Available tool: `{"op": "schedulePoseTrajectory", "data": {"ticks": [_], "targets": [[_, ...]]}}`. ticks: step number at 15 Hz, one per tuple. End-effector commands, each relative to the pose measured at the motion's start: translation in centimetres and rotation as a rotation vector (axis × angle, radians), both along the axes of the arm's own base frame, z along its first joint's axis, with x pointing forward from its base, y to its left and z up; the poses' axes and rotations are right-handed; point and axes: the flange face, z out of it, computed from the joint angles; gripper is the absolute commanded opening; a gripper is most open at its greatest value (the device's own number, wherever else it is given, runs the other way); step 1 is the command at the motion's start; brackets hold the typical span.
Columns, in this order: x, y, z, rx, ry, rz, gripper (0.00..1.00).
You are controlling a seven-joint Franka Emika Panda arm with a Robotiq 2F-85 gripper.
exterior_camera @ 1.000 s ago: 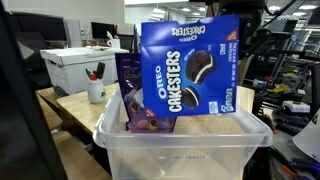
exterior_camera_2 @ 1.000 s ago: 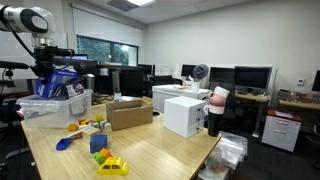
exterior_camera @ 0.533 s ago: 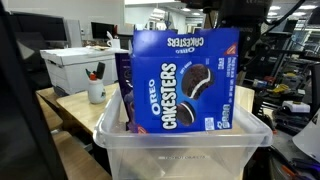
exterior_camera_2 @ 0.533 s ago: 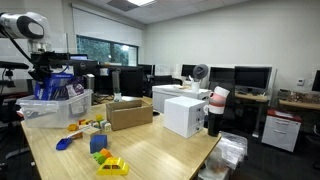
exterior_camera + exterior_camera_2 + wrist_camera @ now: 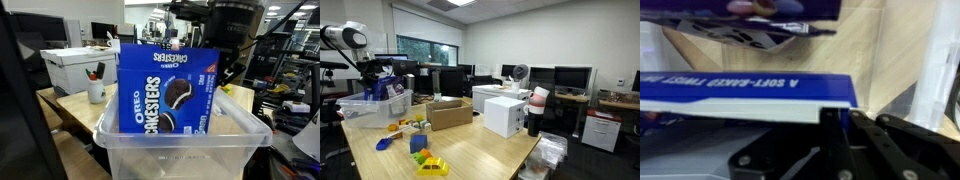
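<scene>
I count one Oreo Cakesters box [image 5: 166,95], and it is the only thing I hold. My gripper [image 5: 847,118] is pressed together, pinching the thin top edge of that box near its corner; in the wrist view my black fingers [image 5: 833,135] meet the carton just under its blue rim.

There is one clear plastic bin [image 5: 180,142], and the box stands inside it, upright with a slight tilt, its lower part behind the bin's front wall. In the wrist view one purple package [image 5: 745,12] lies just beyond the box in the same bin.

On the wooden table [image 5: 72,112] beside the bin I see one white cup [image 5: 96,92] holding pens and one white carton [image 5: 72,65] behind it. In an exterior view from farther off, the bin [image 5: 372,106] sits at the table's far end, with one cardboard box [image 5: 448,113] close beside it and a few coloured toy blocks [image 5: 424,155] nearer the camera.

The Oreo Cakesters box is a flat blue carton. Its broad face carries the white Oreo logo, the word Cakesters in big white letters running up the panel, and a picture of two dark round sandwich cakes with white filling. The top edge reads "a soft-baked twist".
</scene>
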Motion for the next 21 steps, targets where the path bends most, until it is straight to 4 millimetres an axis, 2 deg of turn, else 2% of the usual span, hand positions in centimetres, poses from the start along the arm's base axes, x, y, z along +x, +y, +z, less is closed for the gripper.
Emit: {"op": "schedulePoseTrajectory", "data": {"ticks": [1, 6, 21], "targets": [[1.0, 0.0, -1.4, 0.002, -0.071, 0.006, 0.05], [1.9, -0.3, -2.7, -0.024, -0.094, 0.007, 0.05], [2.1, -0.9, -5.7, -0.113, -0.137, -0.073, 0.05]]}}
